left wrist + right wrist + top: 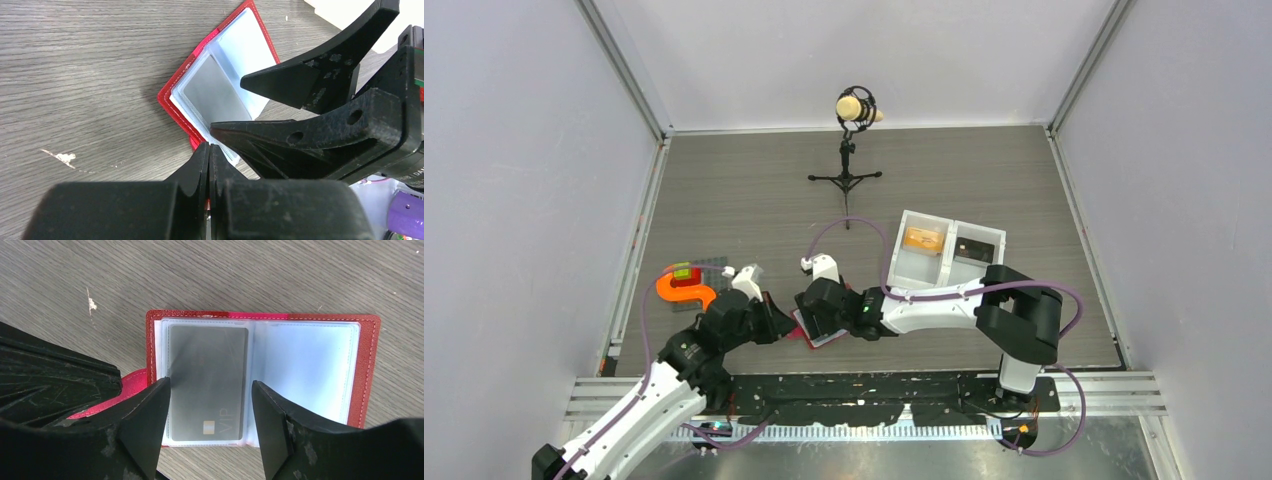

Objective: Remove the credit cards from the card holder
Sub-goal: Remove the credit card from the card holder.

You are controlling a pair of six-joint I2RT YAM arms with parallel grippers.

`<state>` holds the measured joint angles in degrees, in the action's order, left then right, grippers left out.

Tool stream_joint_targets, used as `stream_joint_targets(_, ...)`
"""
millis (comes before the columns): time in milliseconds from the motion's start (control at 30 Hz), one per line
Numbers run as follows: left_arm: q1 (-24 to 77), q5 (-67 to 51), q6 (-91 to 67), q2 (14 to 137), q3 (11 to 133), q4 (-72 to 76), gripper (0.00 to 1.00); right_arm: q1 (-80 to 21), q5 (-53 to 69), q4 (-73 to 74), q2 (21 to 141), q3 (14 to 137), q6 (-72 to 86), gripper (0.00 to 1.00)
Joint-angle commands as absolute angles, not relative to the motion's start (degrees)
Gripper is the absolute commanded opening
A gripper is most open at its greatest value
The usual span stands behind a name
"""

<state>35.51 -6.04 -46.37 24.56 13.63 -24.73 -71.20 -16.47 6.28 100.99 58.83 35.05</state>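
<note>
The red card holder [369,365] lies open on the wooden table, its pale blue-grey pockets facing up. A dark grey credit card [207,375] marked VIP sits inside the left pocket; it also shows as a grey card [210,95]. My right gripper [210,384] is open, with one finger on either side of that card's lower end. My left gripper [209,148] is shut on the holder's red strap at the holder's [172,89] left edge. Both grippers meet over the holder [827,339] near the table's front middle. No pink-red card shows.
A white two-compartment tray [947,250] stands right of centre, holding an orange block [922,239] and a dark item [972,250]. An orange curved piece [686,292] with a small green-and-red block lies at the left. A microphone stand [847,160] stands at the back.
</note>
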Motion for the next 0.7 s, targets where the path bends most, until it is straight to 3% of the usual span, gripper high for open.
stream_joint_targets(0,35.2,-5.4,-46.9,24.0,15.4,-24.9,0.0,-71.5,-19.1,5.5,100.2,58.8,35.4,0.64)
stream_joint_targets(367,35.2,-4.7,-46.9,23.9,15.1,-25.4,0.0,-71.5,-21.1,5.3,97.6,57.7,35.8,0.59)
stream_joint_targets(667,35.2,-4.8,-47.0,23.6,15.0,-25.6,0.0,-71.5,-17.5,3.2,98.2,57.6,35.2,0.65)
